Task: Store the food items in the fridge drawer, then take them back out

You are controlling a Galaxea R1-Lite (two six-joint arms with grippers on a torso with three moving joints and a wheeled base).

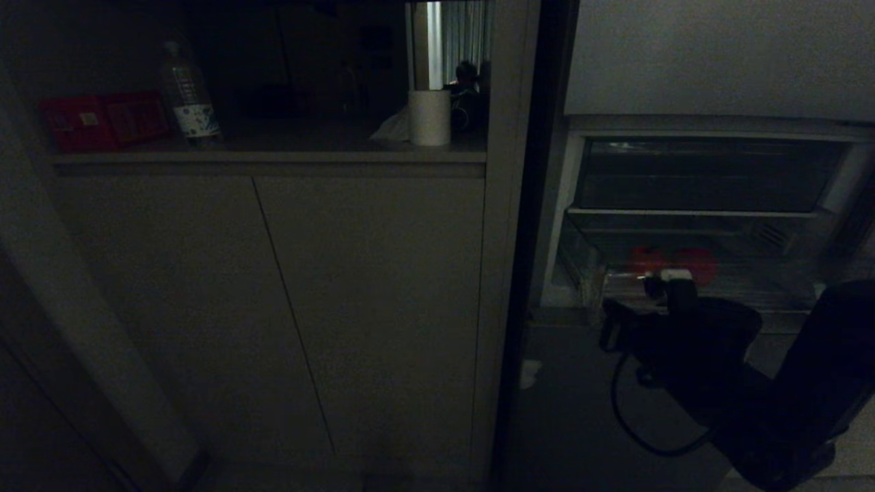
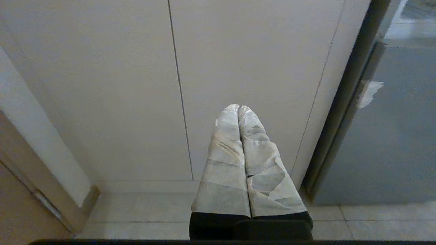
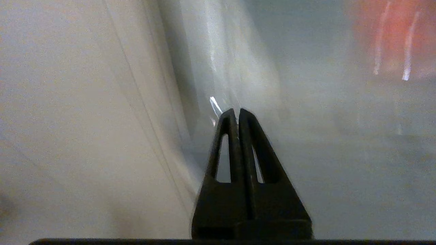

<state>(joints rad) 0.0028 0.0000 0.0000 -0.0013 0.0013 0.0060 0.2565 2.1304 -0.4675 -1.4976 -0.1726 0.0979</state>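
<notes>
Right gripper [image 3: 238, 112] pinched closed and empty, at my fridge drawer's [image 1: 683, 290] front lip. Head view shows both red food items [image 1: 673, 263] side by side inside; the drawer's long axis runs across the fridge [image 1: 718, 61]. Left gripper [image 2: 239, 108], fingers together, faces pale cabinets [image 2: 102, 85].

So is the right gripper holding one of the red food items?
No, the right gripper is shut on nothing; the red food items lie in the drawer.

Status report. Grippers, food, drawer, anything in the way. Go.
Right gripper shut, empty, at the open drawer. Left gripper shut, parked by the cabinet. Two red food items in the drawer. Nothing blocking.
</notes>
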